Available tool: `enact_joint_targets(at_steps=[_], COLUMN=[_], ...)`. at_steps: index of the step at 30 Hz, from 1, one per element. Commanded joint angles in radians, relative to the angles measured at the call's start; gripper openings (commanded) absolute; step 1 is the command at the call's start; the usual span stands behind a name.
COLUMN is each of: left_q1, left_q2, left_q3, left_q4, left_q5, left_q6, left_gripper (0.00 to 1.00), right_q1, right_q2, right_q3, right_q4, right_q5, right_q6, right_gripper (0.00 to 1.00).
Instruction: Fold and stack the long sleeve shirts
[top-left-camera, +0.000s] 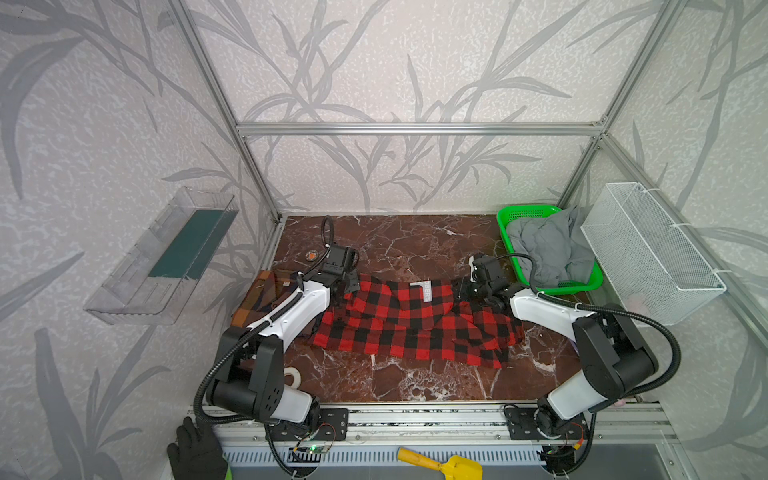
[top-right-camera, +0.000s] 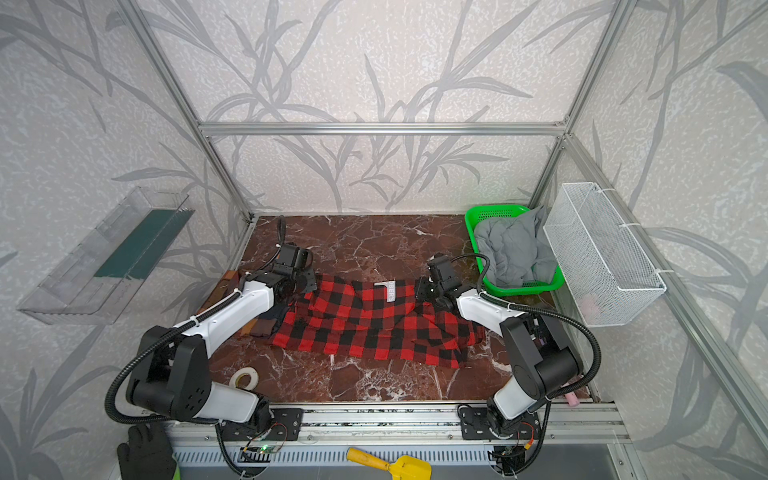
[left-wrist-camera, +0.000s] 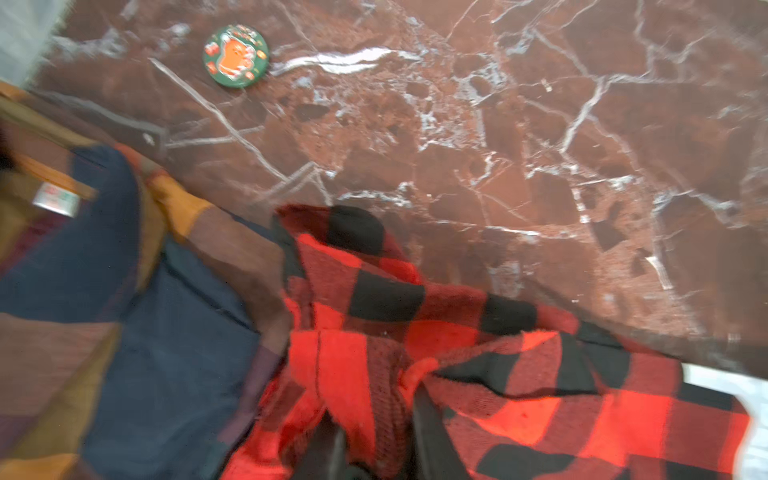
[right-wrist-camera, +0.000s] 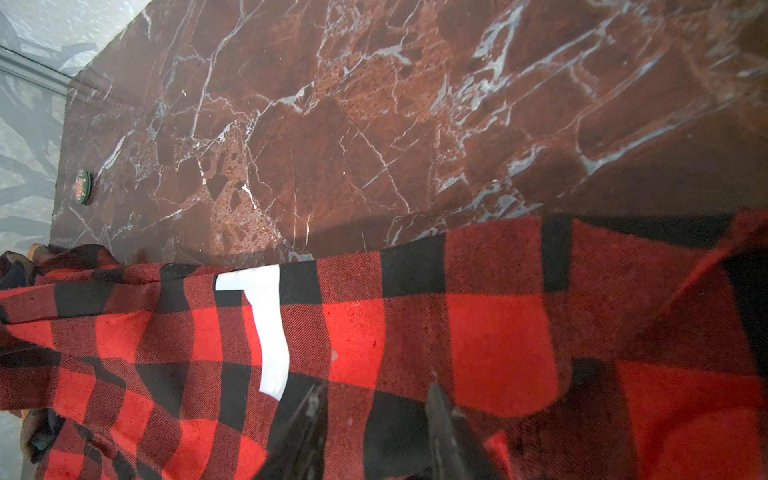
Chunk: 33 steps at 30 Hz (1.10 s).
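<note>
Red-and-black check shirt (top-left-camera: 415, 328) lies half-folded on marble tabletop (top-left-camera: 415, 249), brown plaid shirt (top-left-camera: 257, 293) touching its left end, unstacked; my right claw (right-wrist-camera: 376, 411) hangs parted above, whether my left claw (left-wrist-camera: 378, 419) grips I cannot tell

**Fig.** Shirts, two: one red-and-black check shirt (top-left-camera: 407, 328), one brown plaid shirt (top-left-camera: 266, 297). One green basket (top-left-camera: 528, 211), one wire basket (top-left-camera: 648, 257), one tape roll (top-left-camera: 293, 376), one badge (top-left-camera: 311, 255).

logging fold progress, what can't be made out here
brown, orange and navy plaid cloth shirt: mostly behind the left arm, both top views
left end effector: left wrist view, blurred, cut by its edge, grip unclear
white label on red-and-black check cloth shirt: print too small, both top views
</note>
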<state>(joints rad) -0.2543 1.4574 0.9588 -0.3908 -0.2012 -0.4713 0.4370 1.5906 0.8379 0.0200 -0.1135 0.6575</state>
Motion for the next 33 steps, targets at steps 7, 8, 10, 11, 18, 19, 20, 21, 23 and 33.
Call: enact_joint_targets(at_steps=[7, 8, 10, 11, 18, 19, 20, 21, 23, 33], left_q1=[0.012, 0.011, 0.01, 0.009, 0.007, 0.007, 0.007, 0.006, 0.006, -0.002], left_q2=[-0.087, -0.088, -0.086, -0.083, -0.061, -0.043, -0.026, -0.003, 0.035, 0.152], left_q3=[0.025, 0.023, 0.026, 0.029, 0.0, -0.002, -0.003, -0.002, 0.001, -0.017], left_q4=[-0.065, -0.061, -0.056, -0.061, -0.014, -0.007, -0.006, -0.007, -0.007, 0.023], left_q5=[-0.068, -0.052, -0.018, -0.011, 0.05, 0.065, 0.081, 0.093, 0.107, 0.153], left_q6=[-0.004, -0.008, -0.019, -0.029, -0.075, -0.086, -0.091, -0.098, -0.107, -0.132], left_gripper=[0.56, 0.56, 0.57, 0.57, 0.6, 0.6, 0.6, 0.6, 0.6, 0.6], right_q1=[0.006, 0.005, 0.005, 0.003, -0.01, -0.021, -0.036, -0.048, -0.061, -0.124], right_q2=[-0.005, 0.012, 0.046, 0.064, 0.094, 0.109, 0.111, 0.149, 0.172, 0.204], right_q3=[0.038, 0.041, 0.048, 0.056, 0.004, -0.013, -0.023, -0.034, -0.044, 0.003], right_q4=[-0.011, -0.001, 0.009, 0.005, 0.046, 0.063, 0.077, 0.089, 0.095, 0.031], right_q5=[-0.041, -0.047, -0.048, -0.051, 0.04, 0.024, 0.001, -0.019, -0.039, -0.012], right_q6=[0.027, 0.036, 0.045, 0.048, 0.079, 0.1, 0.116, 0.132, 0.145, 0.068], right_gripper=[0.36, 0.35, 0.33, 0.31, 0.24, 0.22, 0.21, 0.2, 0.2, 0.19])
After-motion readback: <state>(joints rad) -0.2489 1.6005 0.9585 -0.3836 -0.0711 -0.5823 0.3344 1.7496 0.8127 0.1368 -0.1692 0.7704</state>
